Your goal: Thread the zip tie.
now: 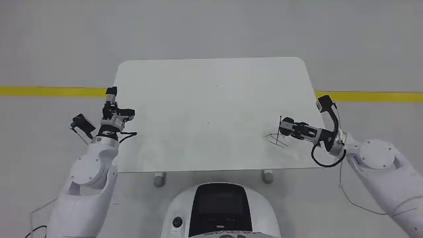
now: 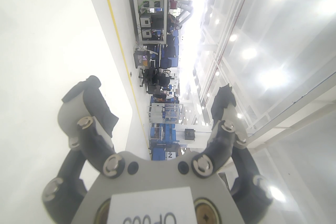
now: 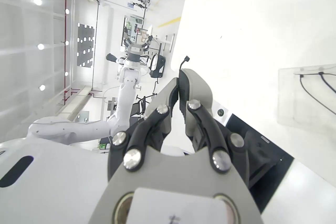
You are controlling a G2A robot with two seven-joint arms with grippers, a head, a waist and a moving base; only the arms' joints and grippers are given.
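Note:
My right gripper (image 3: 179,78) is shut on a thin black zip tie (image 3: 186,59), whose small head sticks out past the fingertips. In the top view this gripper (image 1: 284,129) hangs over the right part of the white table (image 1: 211,106), near its front edge. My left gripper (image 2: 157,93) stands open with nothing between its fingers. It is held at the table's left edge (image 1: 116,108), pointing away from the robot. From the right wrist view the left gripper (image 3: 136,46) appears far off, raised and open.
A clear flat tray (image 3: 291,104) holding more black zip ties (image 3: 305,86) lies on the table close to my right gripper; their thin lines (image 1: 278,140) show in the top view. Yellow floor lines run behind and beside the table.

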